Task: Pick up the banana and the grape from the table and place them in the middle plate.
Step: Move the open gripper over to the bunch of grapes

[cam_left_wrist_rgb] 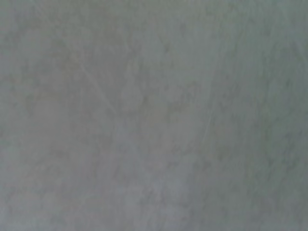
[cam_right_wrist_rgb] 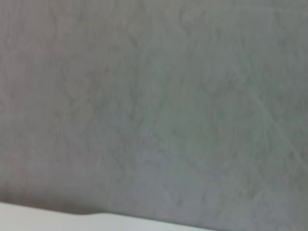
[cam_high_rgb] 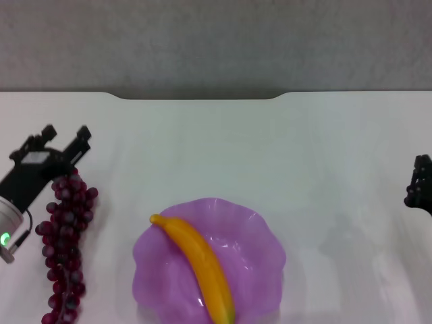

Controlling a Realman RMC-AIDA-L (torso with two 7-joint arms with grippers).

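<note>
In the head view the yellow-orange banana (cam_high_rgb: 198, 262) lies diagonally inside the light purple middle plate (cam_high_rgb: 260, 239) at the front centre of the white table (cam_high_rgb: 216, 148). The dark red-purple grape (cam_high_rgb: 66, 236) bunch lies stretched out on the table at the left, outside the plate. My left gripper (cam_high_rgb: 65, 136) hovers over the far end of the bunch, open, its two black fingers spread apart. At the right edge only part of my right gripper (cam_high_rgb: 420, 182) shows, away from both fruits. Both wrist views show a grey surface.
The table's far edge (cam_high_rgb: 202, 98) has a notch, with a grey wall (cam_high_rgb: 216, 40) behind it. A strip of white table edge (cam_right_wrist_rgb: 48, 216) shows in the right wrist view.
</note>
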